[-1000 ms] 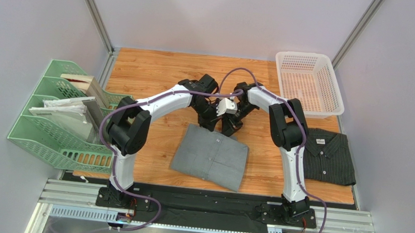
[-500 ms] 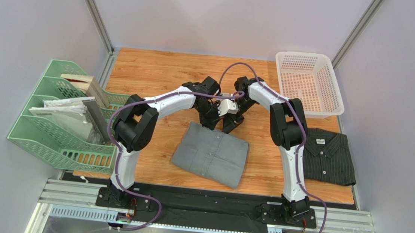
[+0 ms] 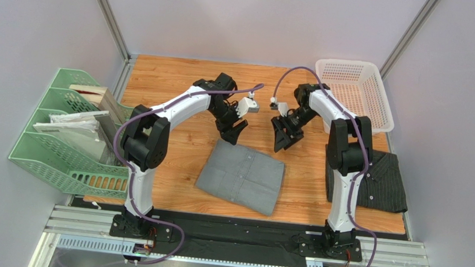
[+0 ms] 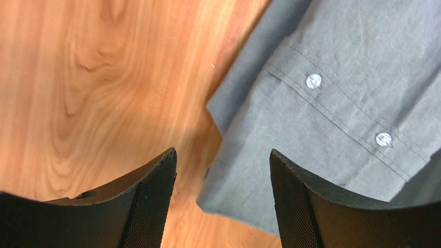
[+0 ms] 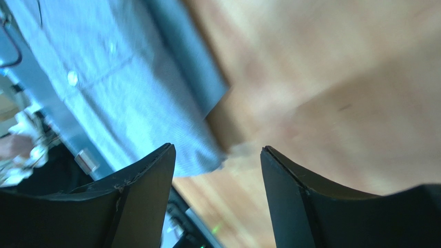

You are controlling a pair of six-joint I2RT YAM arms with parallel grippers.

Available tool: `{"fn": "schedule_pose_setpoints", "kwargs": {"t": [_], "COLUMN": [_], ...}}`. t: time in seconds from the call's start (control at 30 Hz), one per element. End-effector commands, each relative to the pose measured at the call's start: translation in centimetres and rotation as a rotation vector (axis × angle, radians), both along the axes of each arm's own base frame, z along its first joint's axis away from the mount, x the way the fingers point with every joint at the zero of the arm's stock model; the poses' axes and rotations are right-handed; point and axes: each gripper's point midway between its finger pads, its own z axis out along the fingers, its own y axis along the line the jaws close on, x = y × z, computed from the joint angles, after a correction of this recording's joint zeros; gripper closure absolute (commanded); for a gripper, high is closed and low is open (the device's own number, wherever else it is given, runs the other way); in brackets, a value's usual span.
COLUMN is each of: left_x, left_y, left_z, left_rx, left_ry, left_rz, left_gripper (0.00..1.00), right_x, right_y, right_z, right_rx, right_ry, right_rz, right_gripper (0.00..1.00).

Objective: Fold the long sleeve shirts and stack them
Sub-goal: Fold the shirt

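A plain grey shirt [image 3: 241,177] lies folded into a rectangle in the middle of the table. Its buttoned placket and a corner show in the left wrist view [image 4: 321,119] and, blurred, in the right wrist view [image 5: 129,103]. A dark pinstriped shirt [image 3: 372,177] lies folded at the right, partly behind the right arm. My left gripper [image 3: 233,133] [image 4: 222,201] hangs open just above the grey shirt's far left corner, holding nothing. My right gripper [image 3: 283,137] [image 5: 217,196] is open too, above the wood past the shirt's far right corner.
A white mesh basket [image 3: 353,95] stands at the back right. A green file rack [image 3: 69,132] with papers and a wooden block sits along the left edge. Bare wooden tabletop [image 3: 174,76] lies behind the arms.
Both grippers opened and let go of the grey shirt's far edge. They drew apart, left arm to the left, right arm to the right. The shirt stays folded.
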Motion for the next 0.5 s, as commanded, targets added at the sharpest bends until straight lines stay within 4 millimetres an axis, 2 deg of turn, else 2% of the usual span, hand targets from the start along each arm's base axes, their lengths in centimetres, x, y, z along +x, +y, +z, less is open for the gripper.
{"fn": "schedule_pose_setpoints", "kwargs": {"t": [0.0, 0.07, 0.17, 0.27, 0.3, 0.4, 0.47], "left_x": [-1.7, -1.6, -1.3, -1.5, -1.6, -1.8, -2.1], "left_y": [0.6, 1.2, 2.5, 3.2, 3.2, 3.4, 3.5], "left_z": [0.7, -0.3, -2.2, -3.2, -3.5, -4.1, -4.7], "left_rx": [0.023, 0.058, 0.123, 0.146, 0.147, 0.158, 0.169], "left_ry": [0.025, 0.033, 0.057, 0.086, 0.095, 0.114, 0.136], "left_rz": [-0.030, -0.022, 0.006, 0.021, 0.023, 0.029, 0.042], "left_gripper": [0.28, 0.28, 0.30, 0.34, 0.35, 0.42, 0.45], "right_x": [-4.6, -5.1, -5.5, -6.1, -6.2, -5.6, -4.7], "right_y": [-0.5, -1.1, -2.4, -3.1, -3.1, -2.7, -2.7], "right_z": [0.7, -0.2, -1.7, -2.2, -2.4, -3.1, -3.9], "right_rx": [-0.041, -0.075, -0.135, -0.150, -0.146, -0.142, -0.161], "right_ry": [0.087, 0.087, 0.086, 0.096, 0.099, 0.095, 0.074], "right_rz": [0.026, 0.025, 0.047, 0.067, 0.072, 0.069, 0.067], "right_gripper": [0.32, 0.32, 0.39, 0.54, 0.68, 0.97, 1.00]}}
